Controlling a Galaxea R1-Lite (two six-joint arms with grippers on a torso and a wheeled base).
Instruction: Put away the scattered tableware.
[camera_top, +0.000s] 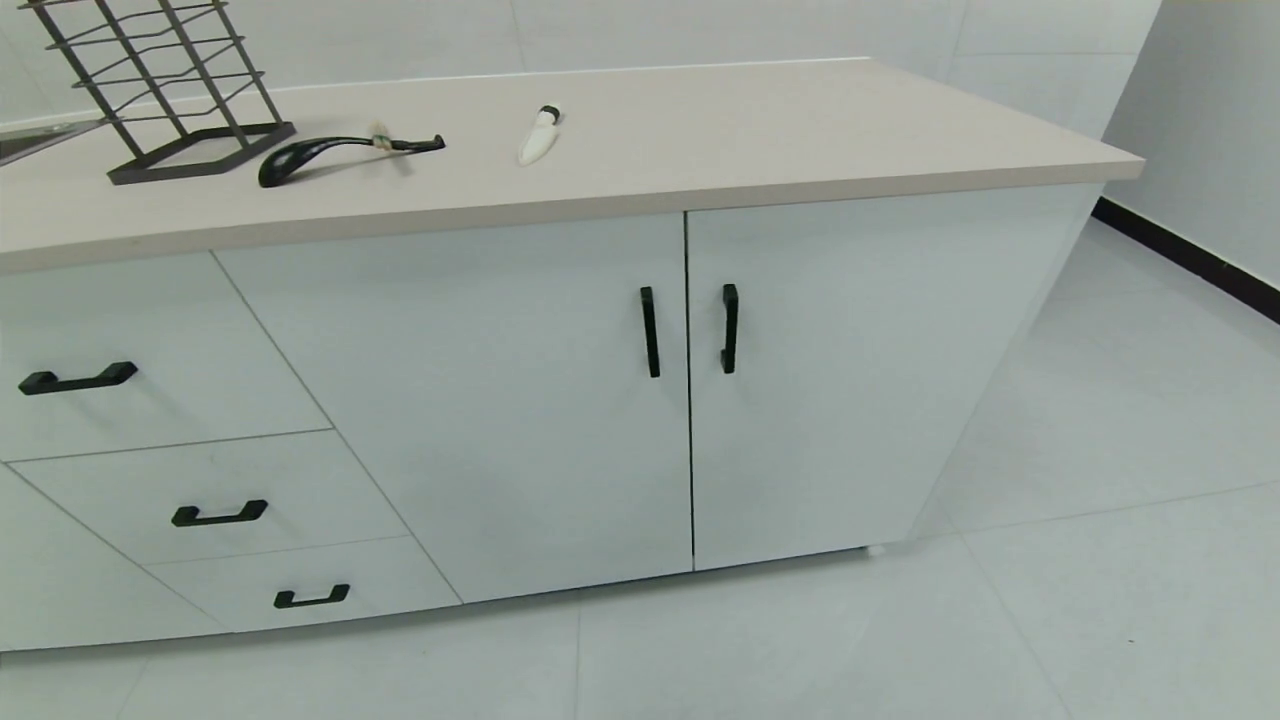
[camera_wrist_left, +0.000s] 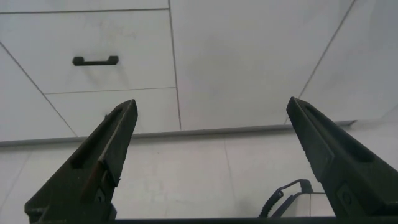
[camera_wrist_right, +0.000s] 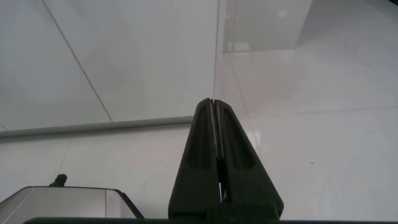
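Black and glossy, a curved-handled ladle (camera_top: 300, 155) lies on the pale wood-look worktop (camera_top: 800, 130) just beside a black wire rack (camera_top: 160, 90), with a small white black-capped knife (camera_top: 540, 137) near it. Both arms hang low before the white cabinet (camera_top: 450, 400). The left jaws are wide and the right jaws are pressed together on nothing. Rising from there, an arm might clip the worktop's edge, and closed jaws might shove the ladle away.

No text, label, brand mark, number or sign can be read on anything in these views.
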